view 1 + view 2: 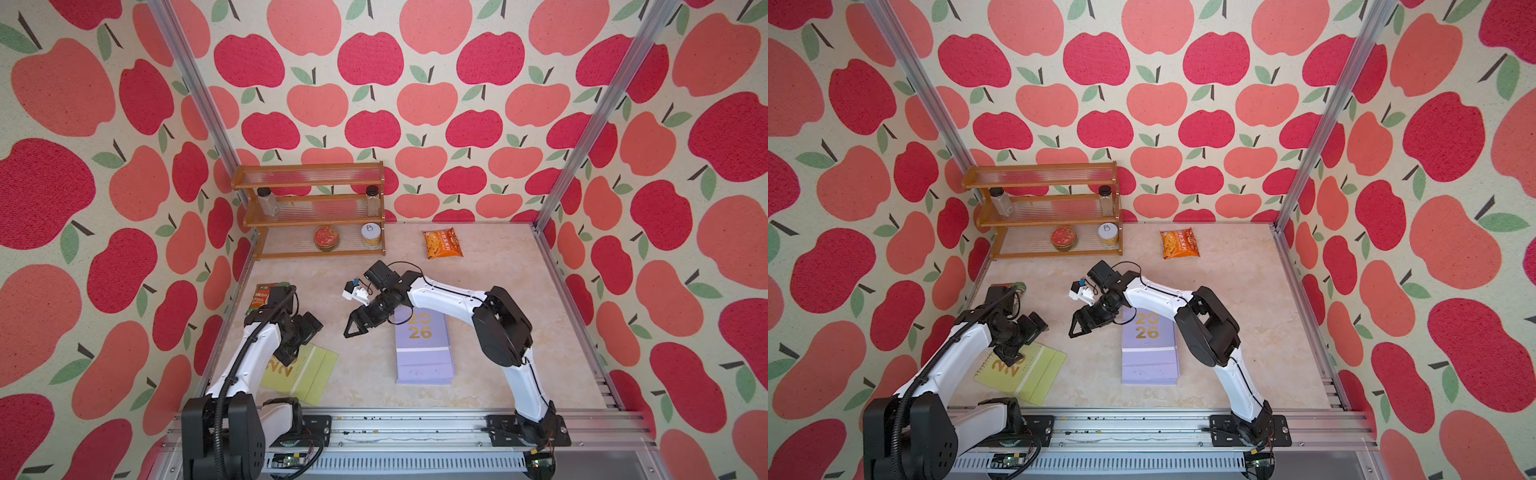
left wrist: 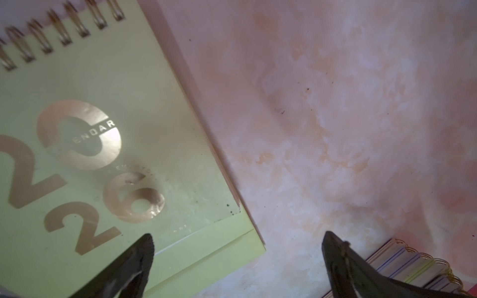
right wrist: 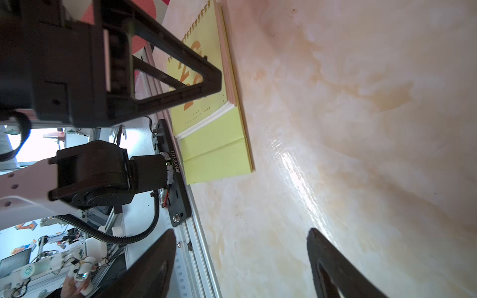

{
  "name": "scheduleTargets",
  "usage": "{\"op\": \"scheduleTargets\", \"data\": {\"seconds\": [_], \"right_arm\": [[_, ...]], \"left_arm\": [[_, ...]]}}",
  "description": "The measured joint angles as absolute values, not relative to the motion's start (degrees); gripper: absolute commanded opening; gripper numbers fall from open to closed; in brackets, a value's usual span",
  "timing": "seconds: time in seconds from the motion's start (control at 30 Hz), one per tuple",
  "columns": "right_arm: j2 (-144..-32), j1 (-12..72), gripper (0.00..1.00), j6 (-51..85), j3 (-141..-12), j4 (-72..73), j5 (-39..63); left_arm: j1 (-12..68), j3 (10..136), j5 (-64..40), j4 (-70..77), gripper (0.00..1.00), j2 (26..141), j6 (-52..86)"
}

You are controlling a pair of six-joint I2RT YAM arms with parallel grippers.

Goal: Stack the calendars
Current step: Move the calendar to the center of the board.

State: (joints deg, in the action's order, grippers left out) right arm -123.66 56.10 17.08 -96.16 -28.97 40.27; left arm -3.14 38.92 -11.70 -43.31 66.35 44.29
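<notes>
Left fingers [image 2: 134,265] apart above diagonal yellow-green calendar [image 1: 316,370]

Spiral-bound calendars: one lavender-topped pile [image 1: 424,353], one single yellow-green calendar [image 1: 313,374]; one orange snack packet [image 1: 442,243], one green packet [image 1: 262,293]; two clear jars [image 1: 268,201], one red tin [image 1: 326,237], one white-lidded jar [image 1: 371,235].

L arm [image 1: 253,353] bent fwd, wrist tipped steeply down, L gripper [image 2: 237,238] pointing downward w/ jaws wide apart; R arm [image 1: 440,291] stretched across twd centre, elbow raised, R gripper [image 3: 241,232] rolled sideways, jaws apart too.
</notes>
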Motion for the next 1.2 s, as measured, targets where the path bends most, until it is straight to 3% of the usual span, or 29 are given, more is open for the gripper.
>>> {"op": "scheduleTargets", "data": {"seconds": [1.2], "right_arm": [[-125.75,59.16,0.80,22.20,-91.90,-26.44,46.15]], "left_arm": [[-1.28,35.99,-16.93,-23.68,0.99,73.23,47.31]]}}
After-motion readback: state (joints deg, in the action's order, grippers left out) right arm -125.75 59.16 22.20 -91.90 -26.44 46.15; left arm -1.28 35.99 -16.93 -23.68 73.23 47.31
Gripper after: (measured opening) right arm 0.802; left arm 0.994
